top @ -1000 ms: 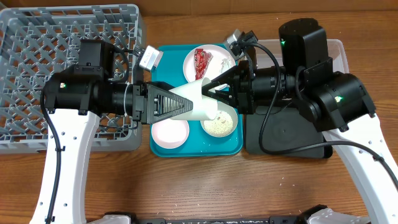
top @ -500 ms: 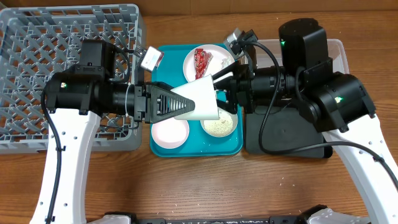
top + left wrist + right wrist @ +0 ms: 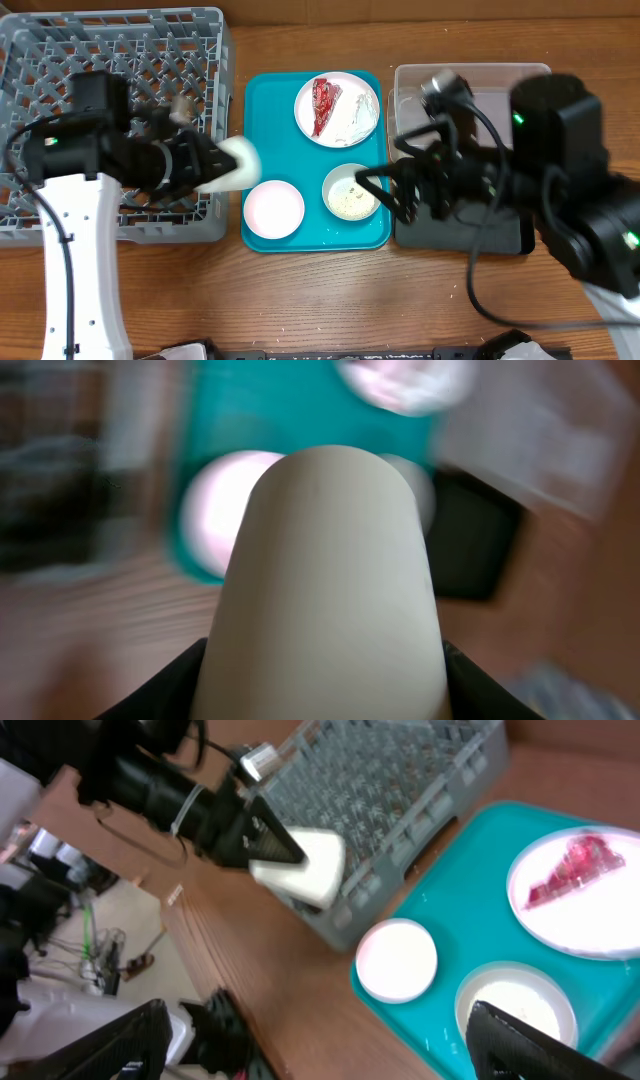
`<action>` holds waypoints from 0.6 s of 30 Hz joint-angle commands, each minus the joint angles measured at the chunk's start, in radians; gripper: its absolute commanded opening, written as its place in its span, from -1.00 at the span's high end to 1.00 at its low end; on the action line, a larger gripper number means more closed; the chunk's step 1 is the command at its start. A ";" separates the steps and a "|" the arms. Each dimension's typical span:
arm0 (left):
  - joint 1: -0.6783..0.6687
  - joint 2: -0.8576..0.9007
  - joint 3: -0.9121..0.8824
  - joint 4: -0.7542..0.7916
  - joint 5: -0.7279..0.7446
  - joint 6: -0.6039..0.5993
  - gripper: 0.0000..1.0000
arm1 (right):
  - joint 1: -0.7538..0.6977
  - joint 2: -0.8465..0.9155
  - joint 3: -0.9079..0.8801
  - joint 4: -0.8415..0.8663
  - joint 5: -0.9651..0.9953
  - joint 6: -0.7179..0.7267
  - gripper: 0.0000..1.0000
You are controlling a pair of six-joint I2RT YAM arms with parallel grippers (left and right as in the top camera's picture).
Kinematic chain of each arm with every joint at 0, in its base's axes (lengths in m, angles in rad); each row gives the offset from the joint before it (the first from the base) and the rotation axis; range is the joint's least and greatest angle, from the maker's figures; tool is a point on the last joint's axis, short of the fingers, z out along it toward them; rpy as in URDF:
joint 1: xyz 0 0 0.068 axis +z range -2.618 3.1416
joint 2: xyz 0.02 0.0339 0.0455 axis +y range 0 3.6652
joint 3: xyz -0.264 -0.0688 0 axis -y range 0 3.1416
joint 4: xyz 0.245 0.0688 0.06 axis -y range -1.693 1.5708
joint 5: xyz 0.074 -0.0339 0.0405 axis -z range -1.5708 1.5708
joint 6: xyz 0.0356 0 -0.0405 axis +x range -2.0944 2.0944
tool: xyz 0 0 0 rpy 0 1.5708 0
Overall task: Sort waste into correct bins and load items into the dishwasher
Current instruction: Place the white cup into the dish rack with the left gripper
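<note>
My left gripper [image 3: 222, 166] is shut on a white cup [image 3: 238, 164], lying sideways over the right edge of the grey dish rack [image 3: 60, 60]. In the left wrist view the cup [image 3: 330, 580] fills the middle, a dark finger on each side. The right wrist view shows the cup [image 3: 300, 868] from afar. My right gripper [image 3: 385, 192] stands open and empty at the teal tray's [image 3: 270, 130] right edge. On the tray are a plate with a red wrapper [image 3: 337, 108], a bowl of pale crumbs [image 3: 352, 193] and a small pink dish [image 3: 273, 208].
A clear bin [image 3: 500, 75] stands at the back right, with a black bin [image 3: 460, 225] in front of it under my right arm. Bare wooden table runs along the front edge. The left wrist view is blurred.
My right gripper opened, let go of the cup and pulled back right. My left arm carried the cup left, from over the tray to the rack's edge.
</note>
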 commanded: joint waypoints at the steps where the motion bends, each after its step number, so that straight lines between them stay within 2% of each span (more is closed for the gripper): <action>1: 0.070 -0.002 -0.005 -0.012 -0.524 -0.198 -0.02 | 0.003 0.011 0.012 -0.070 0.046 0.003 -0.92; 4: 0.118 -0.002 -0.033 0.028 -0.640 -0.223 -0.09 | 0.003 0.011 0.012 -0.113 0.046 0.003 -0.92; 13: 0.195 0.038 -0.246 0.230 -0.646 -0.224 -0.10 | 0.003 0.011 0.012 -0.120 0.045 0.003 -0.93; 18: 0.250 0.090 -0.282 0.312 -0.589 -0.218 -0.05 | 0.003 0.011 0.012 -0.129 0.045 0.003 -0.93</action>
